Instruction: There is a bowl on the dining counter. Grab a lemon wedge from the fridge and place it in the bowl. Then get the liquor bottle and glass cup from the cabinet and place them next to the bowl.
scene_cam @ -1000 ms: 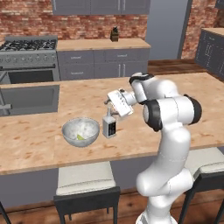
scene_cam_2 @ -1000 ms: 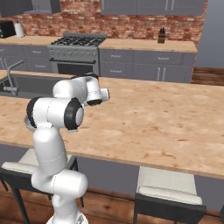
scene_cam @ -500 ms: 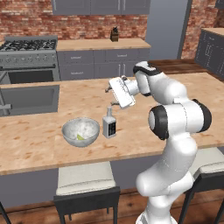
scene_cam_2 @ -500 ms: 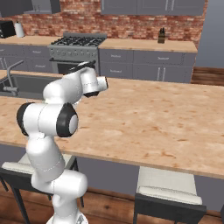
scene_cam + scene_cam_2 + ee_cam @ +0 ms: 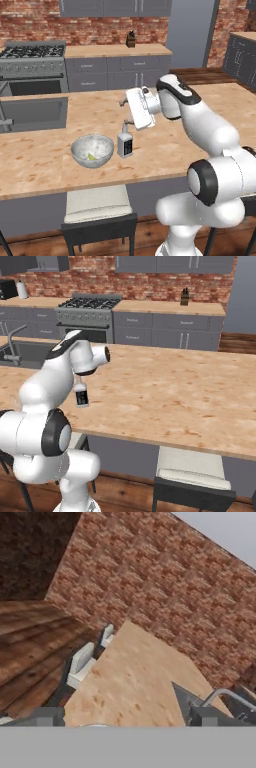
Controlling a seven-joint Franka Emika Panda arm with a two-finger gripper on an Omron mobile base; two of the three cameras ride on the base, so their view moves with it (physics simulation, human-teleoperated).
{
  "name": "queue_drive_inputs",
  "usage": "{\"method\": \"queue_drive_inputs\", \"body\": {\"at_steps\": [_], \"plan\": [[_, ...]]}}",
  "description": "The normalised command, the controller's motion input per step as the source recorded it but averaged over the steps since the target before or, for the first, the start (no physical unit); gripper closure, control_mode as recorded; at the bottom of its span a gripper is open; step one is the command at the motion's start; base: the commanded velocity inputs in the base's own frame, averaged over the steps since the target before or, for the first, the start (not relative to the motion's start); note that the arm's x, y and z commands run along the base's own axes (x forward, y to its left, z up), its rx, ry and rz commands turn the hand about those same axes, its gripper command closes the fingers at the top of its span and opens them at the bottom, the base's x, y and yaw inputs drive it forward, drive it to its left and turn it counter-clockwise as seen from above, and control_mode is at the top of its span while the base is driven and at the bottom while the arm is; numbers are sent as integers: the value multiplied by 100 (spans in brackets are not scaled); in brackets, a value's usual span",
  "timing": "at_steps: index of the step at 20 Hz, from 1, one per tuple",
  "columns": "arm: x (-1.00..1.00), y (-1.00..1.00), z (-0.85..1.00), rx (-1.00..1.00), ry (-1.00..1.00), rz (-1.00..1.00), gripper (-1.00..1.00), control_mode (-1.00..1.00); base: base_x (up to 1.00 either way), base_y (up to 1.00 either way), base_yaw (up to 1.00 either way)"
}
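Fingers spread wide, gripper [image 5: 123,112] empty above liquor bottle [image 5: 125,144], which stands beside bowl [image 5: 92,151] w/ lemon wedge [image 5: 90,156]. Next, likely: fetch glass cup from cabinet.

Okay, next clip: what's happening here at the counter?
The white arm's pincer hangs open and empty above the liquor bottle, which stands upright on the dining counter right beside the bowl. A lemon wedge lies in the bowl. No glass cup stands by the bowl yet.
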Motion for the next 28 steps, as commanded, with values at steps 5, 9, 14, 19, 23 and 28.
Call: {"method": "queue_drive_inputs", "body": {"at_steps": [5,9,14,19,23,28], "plan": [[-89,25,22,-4,6,-26,-100,-100,0,0,0],[-62,14,28,-12,23,-27,-100,-100,0,0,0],[-53,0,37,-7,35,-31,-100,-100,0,0,0],[-66,-9,26,-6,32,-31,-100,-100,0,0,0],[-80,-31,16,-5,22,-28,-100,-100,0,0,0],[-70,-65,19,-2,10,-22,-100,-100,0,0,0]]}}
